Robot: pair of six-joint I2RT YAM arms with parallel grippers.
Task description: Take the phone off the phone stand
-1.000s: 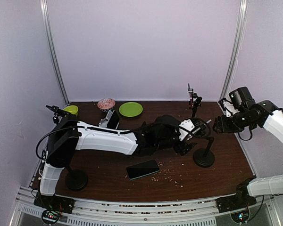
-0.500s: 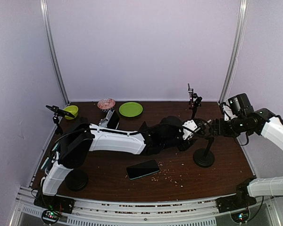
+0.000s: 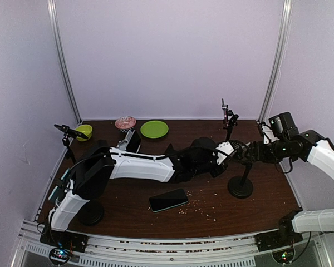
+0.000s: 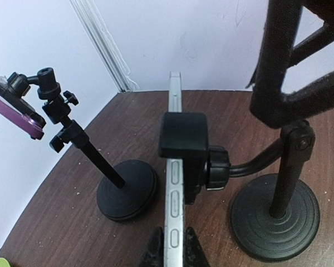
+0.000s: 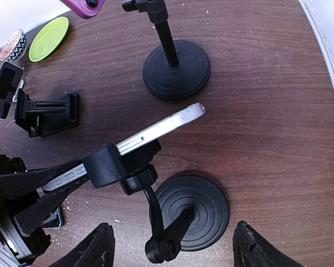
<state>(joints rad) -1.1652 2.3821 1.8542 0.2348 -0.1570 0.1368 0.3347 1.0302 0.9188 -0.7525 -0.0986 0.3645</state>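
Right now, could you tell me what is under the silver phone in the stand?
Below the phone only bare table shows, with the stand's round base off to one side. The left gripper and the clamp hide whatever lies under its other end.

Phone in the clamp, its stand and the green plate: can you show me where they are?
phone (image 5: 167, 125), right wrist view, on its silver side edge.
stand (image 5: 206, 207), right wrist view, on its round base.
green plate (image 3: 154, 129), top external view, on its bare middle.
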